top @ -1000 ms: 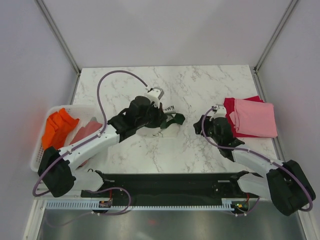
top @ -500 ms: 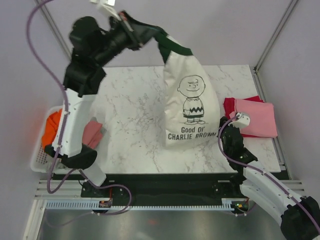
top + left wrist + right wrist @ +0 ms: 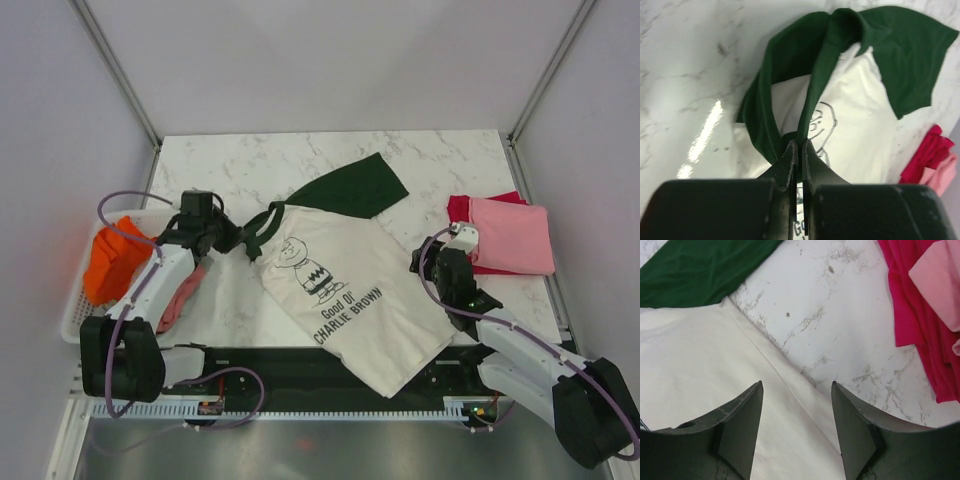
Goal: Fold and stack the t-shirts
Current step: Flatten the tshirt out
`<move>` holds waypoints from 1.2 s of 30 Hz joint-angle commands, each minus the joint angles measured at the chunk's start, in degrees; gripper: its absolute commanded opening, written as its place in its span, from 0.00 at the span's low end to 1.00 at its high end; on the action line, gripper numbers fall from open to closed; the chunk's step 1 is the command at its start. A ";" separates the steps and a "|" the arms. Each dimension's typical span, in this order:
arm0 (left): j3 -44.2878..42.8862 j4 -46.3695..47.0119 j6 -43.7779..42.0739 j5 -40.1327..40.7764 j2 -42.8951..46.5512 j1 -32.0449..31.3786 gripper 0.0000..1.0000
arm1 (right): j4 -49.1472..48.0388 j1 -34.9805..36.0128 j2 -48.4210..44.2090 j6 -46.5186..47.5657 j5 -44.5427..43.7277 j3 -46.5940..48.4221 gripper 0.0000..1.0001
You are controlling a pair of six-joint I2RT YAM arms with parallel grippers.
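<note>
Across frame centre, cream t-shirt [image 3: 350, 300], dangling aloft moments ago, now lying spread on surface [image 3: 420, 160]; left jaws clamping its green neckband [image 3: 812, 90], right jaws gaping apart above its edge; folding becoming possible.

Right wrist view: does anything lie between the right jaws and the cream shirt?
Nothing visible. The right gripper, jaws open, hangs directly over the cream shirt at its edge; the crimson-and-pink stack lies off to one side.

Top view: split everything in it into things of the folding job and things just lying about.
Job: cream shirt, pink shirt, crimson shirt, orange shirt, rose shirt.
Lying about: basket, table.
</note>
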State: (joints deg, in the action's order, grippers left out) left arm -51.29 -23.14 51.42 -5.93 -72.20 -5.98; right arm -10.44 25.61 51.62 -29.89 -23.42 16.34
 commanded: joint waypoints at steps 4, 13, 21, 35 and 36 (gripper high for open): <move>9.69 9.78 2.11 9.35 12.60 0.62 0.02 | -2.75 -0.03 4.81 1.59 5.93 3.70 0.66; 17.97 12.33 0.52 15.25 20.35 0.70 0.02 | 19.04 -0.03 10.96 -7.28 -0.41 11.96 0.70; 18.50 12.41 -0.26 15.25 17.89 0.70 0.02 | 24.39 -0.03 14.56 -8.08 2.85 14.33 0.69; 17.09 -4.46 7.38 31.58 27.79 2.64 0.02 | 21.95 -0.03 23.70 -5.10 12.34 17.59 0.68; 17.53 -4.55 7.55 32.29 28.78 2.64 0.03 | 21.78 -0.03 23.71 -4.92 12.95 17.41 0.68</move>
State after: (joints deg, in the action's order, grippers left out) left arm -32.69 -24.64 55.42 18.48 -47.68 -3.81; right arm 12.62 25.63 74.76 -36.16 -13.91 32.08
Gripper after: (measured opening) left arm 0.042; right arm 0.676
